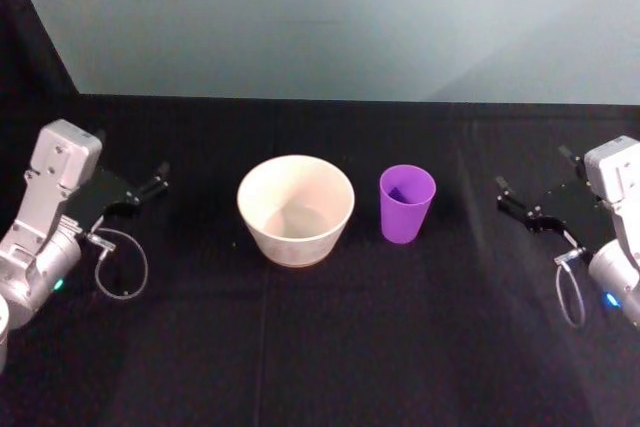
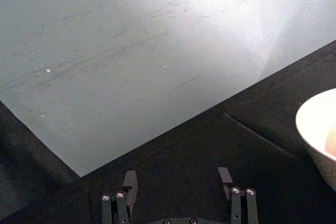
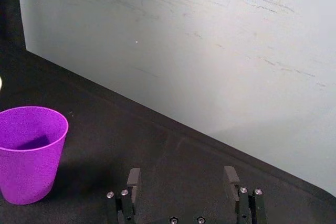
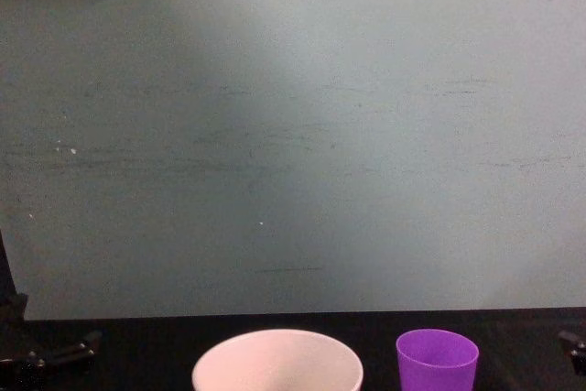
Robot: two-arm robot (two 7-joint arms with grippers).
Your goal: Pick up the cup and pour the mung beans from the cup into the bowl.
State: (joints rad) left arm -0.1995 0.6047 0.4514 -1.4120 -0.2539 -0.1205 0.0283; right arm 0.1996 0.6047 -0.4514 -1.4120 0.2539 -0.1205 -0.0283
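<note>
- The desk (image 1: 320,347) is covered with black cloth. The task's things stand about midway between its left and right edges, somewhat toward the far edge.
- The off-white bowl (image 1: 296,242) stands upright at the middle. Its mouth is open upward and I see no beans in it.
- The purple cup (image 1: 405,222) stands upright just beside the bowl, on the bowl's right side, with a small gap and no touching. Its long axis is vertical and the wider rim is on top. I cannot make out what is inside.
- The right gripper (image 1: 503,195) hangs near the right edge of the desk with its fingers apart and nothing between them. Its fingers point toward the middle of the desk. The cup lies to its left, well apart, at about the same depth. In the right wrist view, the cup (image 3: 29,156) sits off to one side of the open fingers (image 3: 134,178), not between them.
- The left gripper (image 1: 160,177) is parked near the left edge, also spread open and empty. The bowl lies between it and the cup.
- In my judgement the right arm is nearer, so the coming move needs a sideways reach to the cup's wall.
</note>
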